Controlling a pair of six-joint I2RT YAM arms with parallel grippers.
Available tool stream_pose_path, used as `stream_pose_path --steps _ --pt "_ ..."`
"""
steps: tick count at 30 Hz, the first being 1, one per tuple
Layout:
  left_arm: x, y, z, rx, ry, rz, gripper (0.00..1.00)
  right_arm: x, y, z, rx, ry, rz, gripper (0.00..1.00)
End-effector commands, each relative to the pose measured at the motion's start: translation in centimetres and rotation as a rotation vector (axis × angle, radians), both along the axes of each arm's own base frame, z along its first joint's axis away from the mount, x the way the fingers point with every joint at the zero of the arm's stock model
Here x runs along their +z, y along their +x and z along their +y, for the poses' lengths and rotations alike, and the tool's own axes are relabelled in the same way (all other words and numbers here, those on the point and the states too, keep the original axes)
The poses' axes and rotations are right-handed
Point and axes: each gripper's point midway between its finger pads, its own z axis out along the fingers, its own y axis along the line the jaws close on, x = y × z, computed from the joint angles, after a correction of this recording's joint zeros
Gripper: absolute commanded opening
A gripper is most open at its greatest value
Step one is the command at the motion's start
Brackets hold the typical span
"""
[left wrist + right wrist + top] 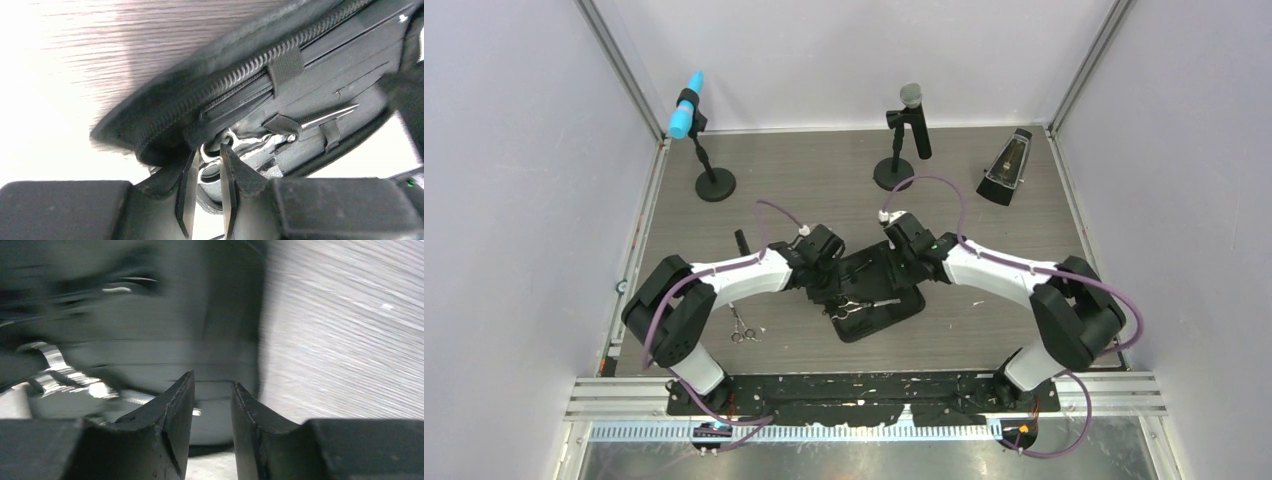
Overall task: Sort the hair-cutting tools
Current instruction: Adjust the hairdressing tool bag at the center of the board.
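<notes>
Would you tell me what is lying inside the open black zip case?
Silver scissors lie under an elastic loop in the case, the left claw closed on their handle. A slim black tool also shows under another loop.

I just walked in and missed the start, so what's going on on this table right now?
Two robot arms are working over an open black zip case in the middle of the table. The left gripper is closed around the handle of the silver scissors lying in the case. The right gripper hangs close beside it over the case, jaws apart and empty. A second pair of scissors lies loose on the table by the left arm.
</notes>
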Motion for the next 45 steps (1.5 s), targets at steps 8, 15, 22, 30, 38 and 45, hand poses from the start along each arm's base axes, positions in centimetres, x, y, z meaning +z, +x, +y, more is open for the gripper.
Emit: stream_pose_path --steps 8,15,22,30,38,45 --pt "2.5 0.4 -3.8 -0.028 -0.179 -0.085 0.25 4.4 -5.6 8.1 0.156 0.245 0.027 0.46" --pt "2.6 0.4 -3.6 -0.025 -0.18 -0.091 0.26 2.4 -6.1 6.3 0.095 0.144 0.032 0.46" --pt "2.5 0.2 -3.6 -0.027 -0.18 -0.088 0.26 0.6 -6.2 5.1 0.08 0.08 0.07 0.45" --pt "2.5 0.1 -4.0 -0.036 -0.18 -0.087 0.26 -1.0 -7.5 4.7 0.089 0.066 0.14 0.43" --pt "2.6 0.2 -4.0 -0.032 -0.176 -0.09 0.26 -0.4 -7.7 3.9 0.059 0.008 0.105 0.42" --pt "2.6 0.1 -4.2 -0.035 -0.178 -0.089 0.26 -0.7 -7.3 4.2 0.001 0.035 0.076 0.33"
